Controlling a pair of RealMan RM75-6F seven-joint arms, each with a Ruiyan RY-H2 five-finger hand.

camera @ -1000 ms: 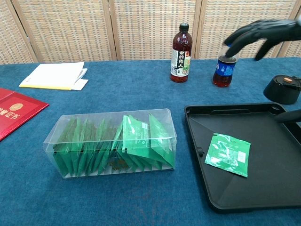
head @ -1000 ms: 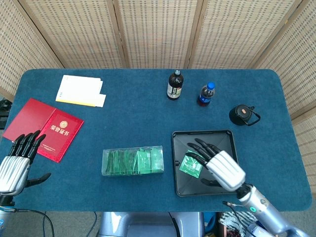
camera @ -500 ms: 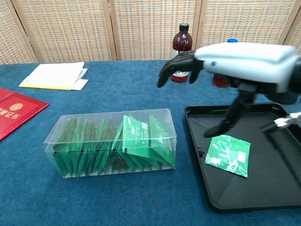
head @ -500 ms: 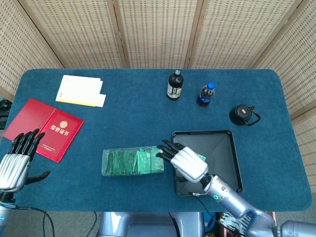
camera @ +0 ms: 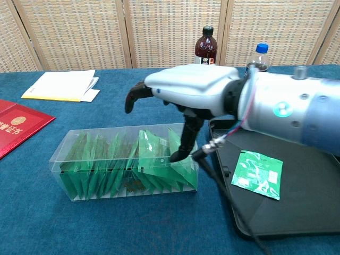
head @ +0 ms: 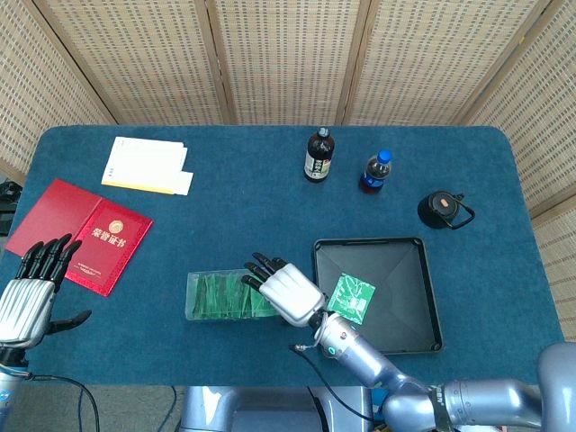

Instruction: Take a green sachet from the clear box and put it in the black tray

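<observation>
**Right hand swings back to the box for another sachet**

Our right hand (head: 286,292) has crossed from the black tray (head: 416,292) to hover over the right end of the clear box (camera: 79,154), fingers spread and grasping nothing, thumb pointing down at the sachets packed upright inside. One green sachet (head: 351,298) already lies flat on the tray floor, near its left wall, where the hand hung a second ago. We judge one delivery finished and a fresh pick about to begin. Our left hand (head: 27,301) rests open at the table's near left corner, beside the red booklet (head: 81,232), as before.
</observation>
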